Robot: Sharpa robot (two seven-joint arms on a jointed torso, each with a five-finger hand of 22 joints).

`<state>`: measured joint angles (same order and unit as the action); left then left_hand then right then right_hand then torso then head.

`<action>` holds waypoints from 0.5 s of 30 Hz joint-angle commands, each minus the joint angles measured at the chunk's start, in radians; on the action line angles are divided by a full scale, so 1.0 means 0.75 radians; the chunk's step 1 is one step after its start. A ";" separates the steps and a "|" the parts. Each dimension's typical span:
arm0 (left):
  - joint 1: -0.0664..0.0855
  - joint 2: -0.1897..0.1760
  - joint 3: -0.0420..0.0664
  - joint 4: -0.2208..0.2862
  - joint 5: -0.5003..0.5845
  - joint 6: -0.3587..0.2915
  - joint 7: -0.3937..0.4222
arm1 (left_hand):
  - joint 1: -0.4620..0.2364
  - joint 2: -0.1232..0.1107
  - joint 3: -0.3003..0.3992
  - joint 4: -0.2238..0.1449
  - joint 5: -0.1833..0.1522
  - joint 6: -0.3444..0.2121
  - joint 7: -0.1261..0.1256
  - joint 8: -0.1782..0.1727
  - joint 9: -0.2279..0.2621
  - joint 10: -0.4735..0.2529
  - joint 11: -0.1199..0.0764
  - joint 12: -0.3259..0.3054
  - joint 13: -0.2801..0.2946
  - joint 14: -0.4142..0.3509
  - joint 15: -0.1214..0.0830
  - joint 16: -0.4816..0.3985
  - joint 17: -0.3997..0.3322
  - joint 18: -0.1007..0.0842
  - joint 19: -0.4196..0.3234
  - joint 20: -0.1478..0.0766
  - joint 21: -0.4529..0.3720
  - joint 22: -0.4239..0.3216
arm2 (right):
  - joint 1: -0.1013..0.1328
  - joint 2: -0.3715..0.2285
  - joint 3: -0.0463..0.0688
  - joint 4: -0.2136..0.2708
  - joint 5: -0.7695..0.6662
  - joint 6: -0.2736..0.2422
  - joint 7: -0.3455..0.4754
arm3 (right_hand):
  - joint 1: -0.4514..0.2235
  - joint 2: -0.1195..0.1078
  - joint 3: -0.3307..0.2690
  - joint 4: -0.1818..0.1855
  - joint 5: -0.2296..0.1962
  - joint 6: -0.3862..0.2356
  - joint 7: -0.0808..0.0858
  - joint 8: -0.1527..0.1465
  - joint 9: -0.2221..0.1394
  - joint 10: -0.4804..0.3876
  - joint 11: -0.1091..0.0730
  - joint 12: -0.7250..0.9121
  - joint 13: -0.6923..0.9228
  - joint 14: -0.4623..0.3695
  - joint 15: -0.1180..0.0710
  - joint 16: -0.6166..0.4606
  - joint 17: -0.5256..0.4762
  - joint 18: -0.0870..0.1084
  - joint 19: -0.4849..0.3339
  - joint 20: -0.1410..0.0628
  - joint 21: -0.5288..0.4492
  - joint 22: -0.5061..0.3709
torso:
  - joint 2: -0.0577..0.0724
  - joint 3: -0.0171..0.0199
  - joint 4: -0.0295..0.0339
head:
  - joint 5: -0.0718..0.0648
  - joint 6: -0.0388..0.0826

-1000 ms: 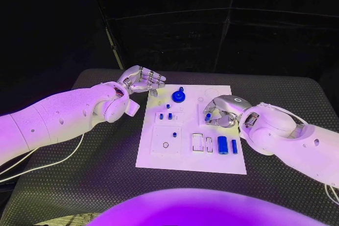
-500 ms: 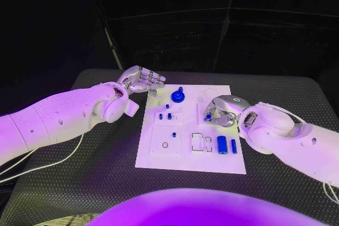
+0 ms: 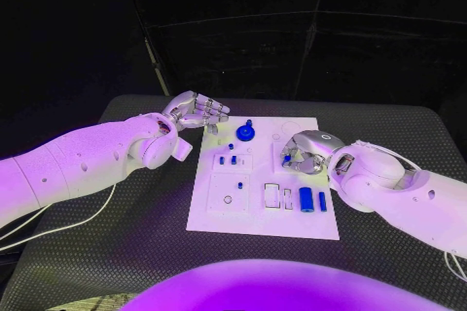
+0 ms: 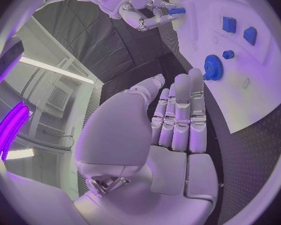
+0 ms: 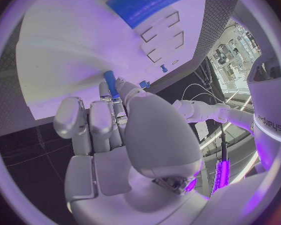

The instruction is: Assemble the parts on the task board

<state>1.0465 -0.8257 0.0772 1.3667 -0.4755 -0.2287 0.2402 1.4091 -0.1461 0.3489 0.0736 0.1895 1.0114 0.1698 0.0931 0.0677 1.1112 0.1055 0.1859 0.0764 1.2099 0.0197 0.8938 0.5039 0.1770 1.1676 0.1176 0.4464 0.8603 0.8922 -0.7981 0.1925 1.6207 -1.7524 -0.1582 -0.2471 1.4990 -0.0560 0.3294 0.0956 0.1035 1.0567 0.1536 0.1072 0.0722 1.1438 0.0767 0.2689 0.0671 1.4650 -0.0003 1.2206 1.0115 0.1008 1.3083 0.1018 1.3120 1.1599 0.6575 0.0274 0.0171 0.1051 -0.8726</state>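
Observation:
The white task board [image 3: 253, 213] lies mid-table with blue parts on it: a blue gear [image 3: 245, 131] at the far end, two small blue blocks [image 3: 228, 160], a small peg [image 3: 240, 185], and a blue cylinder [image 3: 306, 199] beside a thin blue bar [image 3: 322, 201]. My right hand [image 3: 304, 153] hovers over the board's right side and pinches a small blue pin [image 3: 287, 160] [image 5: 110, 83] between thumb and finger. My left hand [image 3: 195, 110] hangs just off the board's far-left corner, fingers straight and together, holding nothing [image 4: 178, 116]. The gear [image 4: 213, 66] lies just beyond its fingertips.
The black textured table [image 3: 127, 243] surrounds the board. White cables [image 3: 59, 227] trail off the table's left side under my left arm. Rectangular recesses [image 3: 279, 195] sit near the cylinder.
My right hand with the blue pin has shifted slightly over the board's right side. The left hand has barely moved.

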 commanded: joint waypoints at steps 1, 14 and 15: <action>0.002 0.000 0.001 0.002 0.007 0.036 0.021 | -0.005 0.008 -0.003 0.006 -0.008 -0.003 0.003 -0.005 -0.001 -0.010 0.000 0.008 -0.002 -0.009 0.001 -0.008 -0.001 0.005 -0.008 0.002 -0.008 -0.002 | 0.002 -0.011 0.002 0.036 0.035 -0.094 0.018 | 0.035 0.003 0.041 -0.023 -0.016 0.015 0.000 0.001 0.000 0.021 -0.002 -0.012 0.006 0.027 -0.011 0.010 0.000 -0.010 0.009 -0.003 0.010 0.005 | 0.001 0.0041 -0.0030 | 0.005 0.000; 0.000 0.001 0.001 0.000 0.007 0.039 0.029 | -0.006 0.010 -0.004 0.007 -0.007 -0.002 0.003 -0.004 0.000 -0.011 0.000 0.009 -0.002 -0.009 0.001 -0.008 -0.002 0.005 -0.008 0.002 -0.009 -0.003 | 0.003 -0.045 0.063 0.164 0.127 -0.155 0.038 | 0.033 -0.008 0.090 -0.053 -0.019 0.029 -0.001 0.001 -0.001 0.040 -0.004 -0.021 0.011 0.028 -0.011 0.020 0.009 -0.013 0.017 -0.004 0.024 0.024 | 0.000 0.0001 -0.0002 | 0.005 0.000; 0.000 0.002 0.002 0.000 0.007 0.039 0.030 | -0.006 0.010 -0.004 0.007 -0.007 -0.002 0.003 -0.004 0.000 -0.011 0.000 0.009 -0.002 -0.009 0.001 -0.008 -0.002 0.005 -0.008 0.002 -0.009 -0.003 | 0.003 -0.044 0.066 0.175 0.137 -0.155 0.043 | 0.032 -0.009 0.093 -0.054 -0.018 0.029 -0.001 0.001 -0.001 0.041 -0.004 -0.022 0.011 0.028 -0.011 0.021 0.010 -0.014 0.017 -0.004 0.025 0.025 | 0.000 -0.0004 0.0004 | 0.006 0.000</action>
<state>1.0455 -0.8253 0.0772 1.3654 -0.4754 -0.2100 0.2441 1.4091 -0.1461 0.3481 0.0743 0.1895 1.0114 0.1698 0.0931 0.0677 1.1112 0.1055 0.1859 0.0764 1.2099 0.0197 0.8938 0.5039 0.1770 1.1676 0.1176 0.4464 0.8594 0.8931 -0.8320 0.2410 1.7413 -1.6908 -0.2366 -0.2359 1.5189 -0.0598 0.3947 0.0544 0.0882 1.0712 0.1542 0.1041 0.0704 1.1616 0.0803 0.2573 0.0741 1.4650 -0.0003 1.2339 1.0184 0.1008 1.3137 0.1002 1.3273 1.1785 0.6573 0.0280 0.0170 0.1098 -0.8726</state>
